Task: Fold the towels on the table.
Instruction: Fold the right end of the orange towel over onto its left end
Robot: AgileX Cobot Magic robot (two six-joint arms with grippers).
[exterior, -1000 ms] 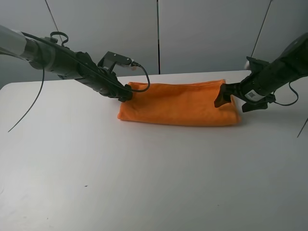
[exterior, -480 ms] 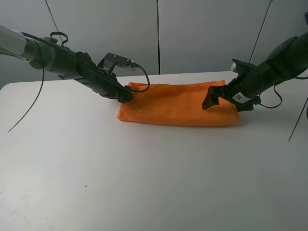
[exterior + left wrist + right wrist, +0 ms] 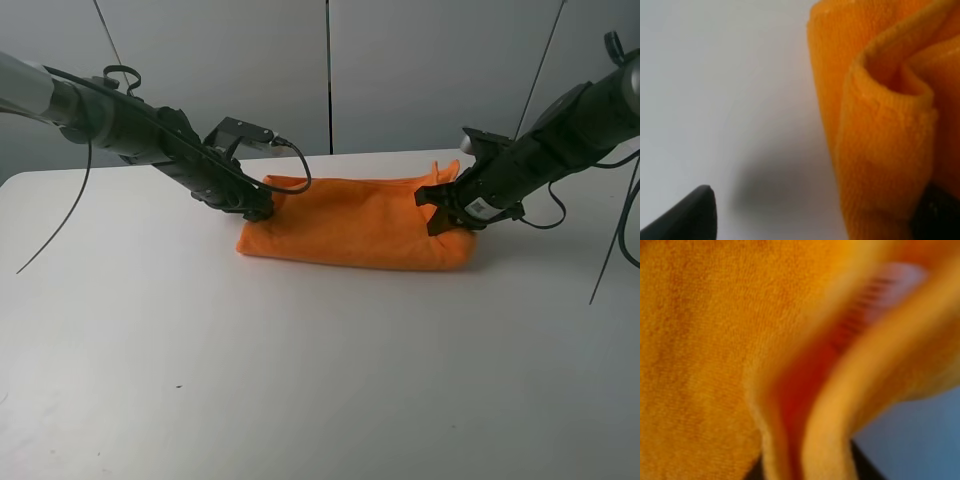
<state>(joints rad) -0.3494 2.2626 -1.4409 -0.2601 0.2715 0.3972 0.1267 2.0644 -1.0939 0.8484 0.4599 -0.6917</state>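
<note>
Nearest the camera, the white table (image 3: 300, 400) lies bare across its whole front half. Beyond it, on the far half, the orange towel (image 3: 340, 225) rests as a long, narrow, doubled-over strip running side to side, so a first lengthwise fold looks done; folding the strip across its length appears to be the step in hand and is not finished. At the strip's left end sits the left gripper (image 3: 258, 207). Its wrist view shows two dark fingertips (image 3: 692, 217) set wide apart with bare table between them, one of them against a rolled edge of the towel (image 3: 880, 150), so the jaws look spread, not clamped. At the right end, the right gripper (image 3: 438, 218) appears to pinch the cloth: its blurred wrist view is filled with orange towel (image 3: 700, 340) rising between two dark tips, and from above a corner of cloth stands up just beside it. Behind the table is a plain grey wall (image 3: 420, 70). Compared with a second ago, the right gripper has travelled inward toward the left, drawing the right end with it, so the strip is shorter and bunched there; the left end has crept slightly leftward, while the left arm has barely shifted.
</note>
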